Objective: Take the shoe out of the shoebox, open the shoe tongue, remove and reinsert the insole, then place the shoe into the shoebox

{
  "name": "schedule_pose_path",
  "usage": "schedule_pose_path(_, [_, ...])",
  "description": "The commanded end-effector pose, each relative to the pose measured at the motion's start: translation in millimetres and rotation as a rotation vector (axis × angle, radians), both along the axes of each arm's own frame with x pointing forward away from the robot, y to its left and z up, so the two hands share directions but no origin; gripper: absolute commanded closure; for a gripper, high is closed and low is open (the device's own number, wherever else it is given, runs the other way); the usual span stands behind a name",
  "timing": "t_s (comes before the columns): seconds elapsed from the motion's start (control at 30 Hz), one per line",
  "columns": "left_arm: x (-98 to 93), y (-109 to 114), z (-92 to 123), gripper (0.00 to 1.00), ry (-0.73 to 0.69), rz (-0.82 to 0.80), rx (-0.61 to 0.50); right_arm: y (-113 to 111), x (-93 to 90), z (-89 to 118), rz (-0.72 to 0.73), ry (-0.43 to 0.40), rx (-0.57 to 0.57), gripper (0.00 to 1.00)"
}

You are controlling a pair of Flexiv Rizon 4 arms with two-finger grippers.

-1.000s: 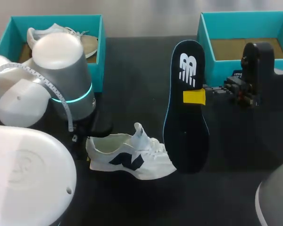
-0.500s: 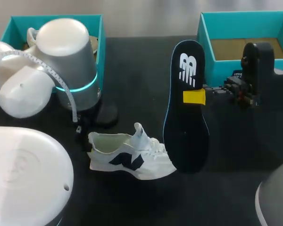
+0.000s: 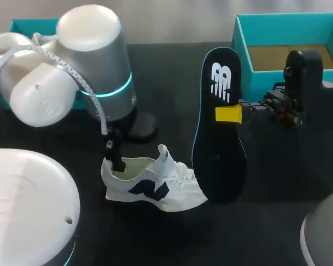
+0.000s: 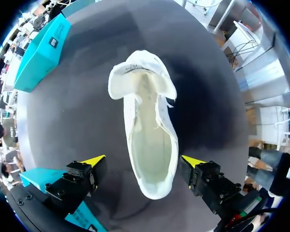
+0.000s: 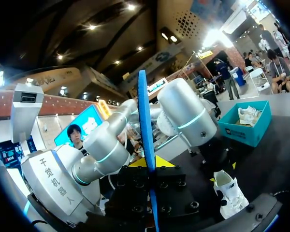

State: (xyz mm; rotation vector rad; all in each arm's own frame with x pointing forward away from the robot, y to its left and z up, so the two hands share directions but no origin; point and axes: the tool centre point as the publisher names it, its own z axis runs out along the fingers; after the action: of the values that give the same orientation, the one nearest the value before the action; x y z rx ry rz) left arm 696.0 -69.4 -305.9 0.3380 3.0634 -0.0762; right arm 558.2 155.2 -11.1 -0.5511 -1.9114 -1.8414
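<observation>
My right claw [image 3: 228,114] is closed on the insole [image 3: 219,149]. It pinches the long edge about halfway along and holds the insole upright above the table [image 3: 172,83], a little right of the middle. The insole is thin and very light. I judge it to be fairly stiff, as a grip at the middle keeps both ends straight. I should push it into the shoe toe end first, without force.

The shoe [image 4: 150,140] lies on the table near the middle, with its heel to the left. My left claw [image 4: 142,160] is wide open, with one finger on each side of the heel, and as far as I can see neither finger touches it. The shoe looks light, with a soft upper and a stiffer heel cup. It will probably slide on the smooth table, so the two sides of the heel are the good place to hold it.

The tongue [image 3: 164,152] is pulled up, so the opening is free. My left arm hangs just above the heel and narrows the way in for the insole. The shoebox [image 3: 240,33] stands far right, behind my right claw. A second box [image 5: 253,130] at far left holds another shoe [image 5: 245,113], well apart.
</observation>
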Motion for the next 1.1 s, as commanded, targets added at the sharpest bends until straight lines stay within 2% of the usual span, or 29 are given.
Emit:
schedule_pose_path(0.03, [7.9, -19.7, -13.3, 0.00, -0.007, 0.019, 0.015, 0.1, -5.2, 0.0, -0.011, 0.000, -0.001, 1.00])
schedule_pose_path(0.23, [19.0, -27.7, -27.2, 0.00, 0.012, 0.053, -0.034, 0.1, -5.2, 0.0, -0.011, 0.000, -0.001, 1.00])
schedule_pose_path(0.67, [35.4, -37.9, -57.9, 0.00, 0.008, 0.081, -0.060, 0.1, -5.2, 0.0, -0.011, 0.000, -0.001, 1.00])
schedule_pose_path(0.9, [33.0, -37.0, -68.0, 0.00, 0.023, 0.072, -0.065, 0.1, -5.2, 0.0, -0.011, 0.000, -0.001, 1.00])
schedule_pose_path(1.1, [35.5, -34.0, -69.4, 0.05, 0.021, 0.076, -0.064, 0.1, -5.2, 0.0, -0.011, 0.000, -0.001, 1.00])
